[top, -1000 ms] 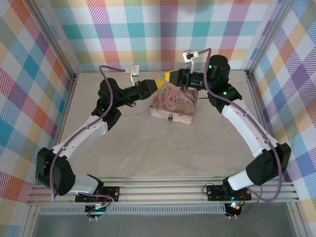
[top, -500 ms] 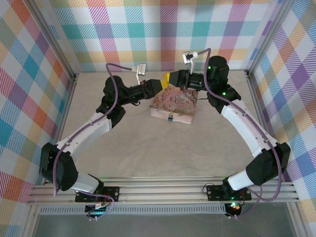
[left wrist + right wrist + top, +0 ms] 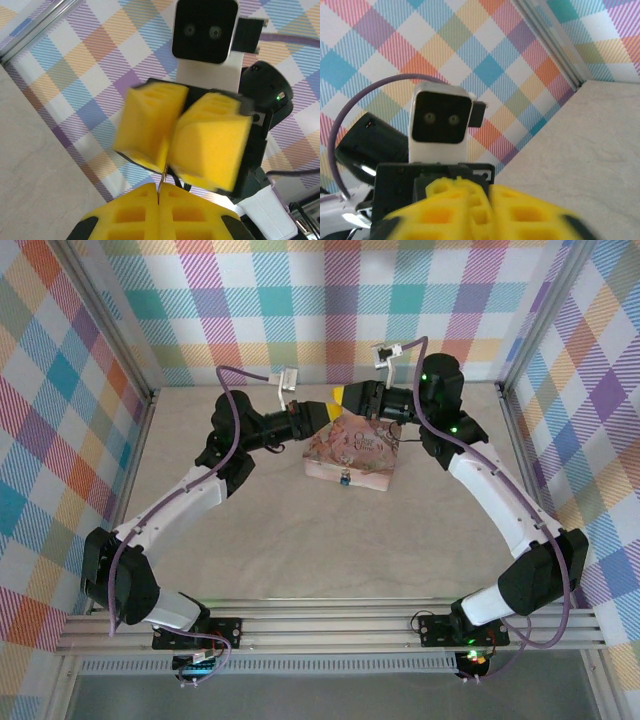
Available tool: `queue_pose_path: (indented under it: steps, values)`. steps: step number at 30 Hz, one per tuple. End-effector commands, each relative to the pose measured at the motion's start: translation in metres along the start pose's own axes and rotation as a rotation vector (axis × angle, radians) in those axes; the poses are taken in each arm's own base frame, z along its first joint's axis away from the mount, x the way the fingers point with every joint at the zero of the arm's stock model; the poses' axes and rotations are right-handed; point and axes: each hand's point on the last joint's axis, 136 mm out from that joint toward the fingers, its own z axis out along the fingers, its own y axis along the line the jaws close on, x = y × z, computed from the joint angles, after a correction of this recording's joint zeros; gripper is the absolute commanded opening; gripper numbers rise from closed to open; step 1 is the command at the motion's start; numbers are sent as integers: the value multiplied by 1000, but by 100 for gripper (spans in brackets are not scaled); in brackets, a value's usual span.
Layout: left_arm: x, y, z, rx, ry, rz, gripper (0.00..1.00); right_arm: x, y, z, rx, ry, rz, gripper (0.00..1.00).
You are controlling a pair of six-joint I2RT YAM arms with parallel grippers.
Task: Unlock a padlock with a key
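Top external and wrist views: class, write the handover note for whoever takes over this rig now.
Left gripper: fingers shut on the thin dark key, above the flat pink illustrated box.
Right gripper: fingers slightly open at the key's other end, facing the left.
Small teal-blue padlock: at the box's near edge, untouched.
Done: key lifted. To do: pass it over, insert, turn.
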Motion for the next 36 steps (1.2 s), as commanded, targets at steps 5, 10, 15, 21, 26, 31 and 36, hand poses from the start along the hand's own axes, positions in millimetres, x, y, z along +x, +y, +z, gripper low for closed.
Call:
queue_pose_path:
  steps: [5,10,15,21,26,31,36]
  values:
    - [3,-21,-6,-5,23,90,0,-28,-6,-24,123,-109,121,44]
    - [3,-23,-7,-15,37,103,0,-20,-6,-27,145,-52,183,44]
    - [5,-18,-9,-42,44,111,0,-1,-13,-24,133,-1,281,43]
    - [23,19,-20,-162,71,57,0,44,-62,-29,376,46,333,39]
    - [60,78,-57,-417,132,5,0,111,-105,-32,674,159,358,45]
    - [90,115,-98,-600,149,-52,0,166,-140,-25,860,234,321,50]
    - [120,134,-128,-727,210,-98,0,202,-179,-18,1016,258,321,50]
